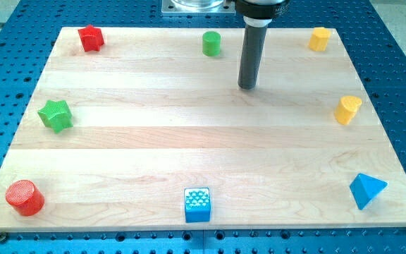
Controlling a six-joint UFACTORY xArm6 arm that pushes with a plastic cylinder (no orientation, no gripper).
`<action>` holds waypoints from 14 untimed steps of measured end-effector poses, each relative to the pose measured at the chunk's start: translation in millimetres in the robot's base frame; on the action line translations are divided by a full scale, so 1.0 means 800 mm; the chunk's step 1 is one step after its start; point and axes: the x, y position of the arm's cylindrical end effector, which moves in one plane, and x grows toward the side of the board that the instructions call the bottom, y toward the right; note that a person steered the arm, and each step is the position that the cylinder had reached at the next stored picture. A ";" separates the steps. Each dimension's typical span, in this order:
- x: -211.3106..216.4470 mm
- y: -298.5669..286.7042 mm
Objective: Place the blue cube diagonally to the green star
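A pale wooden desk (189,134) sits on a blue perforated base (5,92) and fills most of the frame. The blue cube (197,204) rests at the bottom centre, close to the desk's lower edge. The green star (55,115) lies well apart from it at the left edge, mid-height. My tip (247,87) stands in the upper middle, right of the green cylinder (211,44), far from both; I have no pincer, only the rod. Around the rim: a red star (90,38) upper left, a red cylinder (25,197) lower left, two yellow blocks (319,39) (347,110) on the right, and a blue triangular block (366,190) lower right.
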 end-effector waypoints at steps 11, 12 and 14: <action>0.322 -0.301; 0.310 -0.289; 0.267 -0.164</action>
